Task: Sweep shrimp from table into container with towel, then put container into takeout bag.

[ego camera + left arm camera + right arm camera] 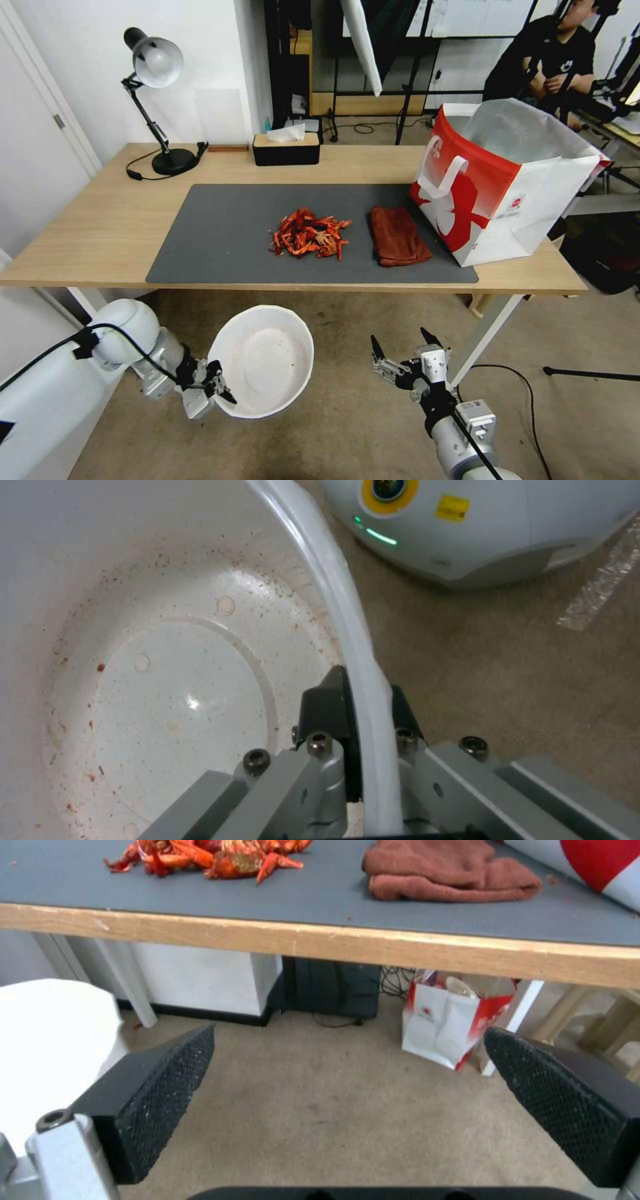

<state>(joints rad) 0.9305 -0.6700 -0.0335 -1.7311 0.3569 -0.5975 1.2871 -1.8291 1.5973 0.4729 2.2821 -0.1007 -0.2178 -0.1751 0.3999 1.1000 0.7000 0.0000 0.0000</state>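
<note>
One long light-wood table spans the head view, a dark grey mat covering its middle. Next in size, the takeout bag stands upright on the table's right end, its near corner on the mat; it is red and white with a flat white handle, a red figure print and a small round red logo on the white side (the writing beneath it is too small to read). Below the table's near edge, off the tabletop and over the carpet, the white container hangs tilted with its mouth toward the camera, its inside flecked with red specks; the left gripper pinches its rim, one finger inside and one outside the wall. The right gripper hovers low in front of the table, empty, its black textured pads spread wide apart. On the mat the folded rust-brown towel lies just beside the bag, and the shrimp sit heaped a little to its left, apart from it.
</note>
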